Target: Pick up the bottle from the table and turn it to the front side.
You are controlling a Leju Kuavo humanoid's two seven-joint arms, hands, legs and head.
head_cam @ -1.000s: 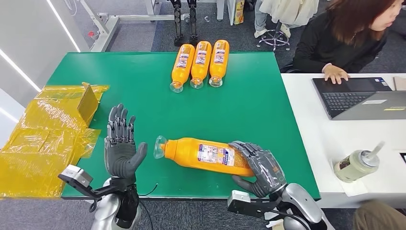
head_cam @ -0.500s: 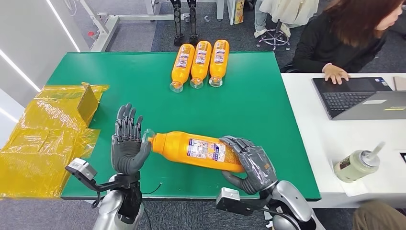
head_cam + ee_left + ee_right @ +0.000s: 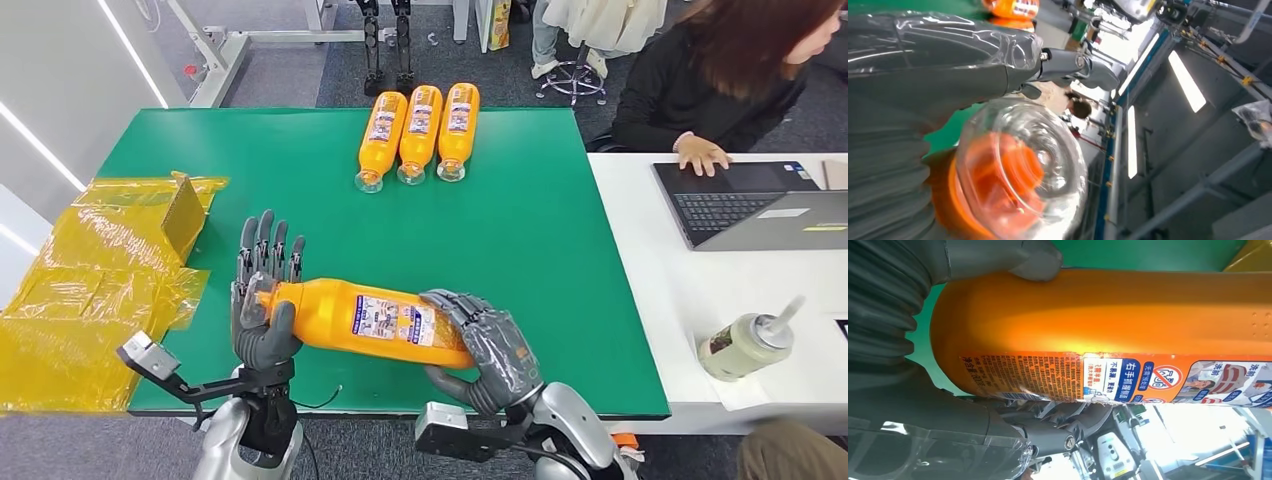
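Over green table [image 3: 560, 240], lower centre of frame, now gripping orange bottle [image 3: 360, 322] by its base in closed right hand [image 3: 480, 345], having carried its cap end leftward into cupping left hand [image 3: 262, 315], readying the turn.

Three orange bottles [image 3: 419, 136], laptop [image 3: 760, 203], perhaps yellow plastic bags [image 3: 90, 290].

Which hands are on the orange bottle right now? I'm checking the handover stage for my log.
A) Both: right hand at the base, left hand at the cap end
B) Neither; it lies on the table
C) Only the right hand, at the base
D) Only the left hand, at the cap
A: the right hand grips the base of the bottle while the left hand cups its cap end.
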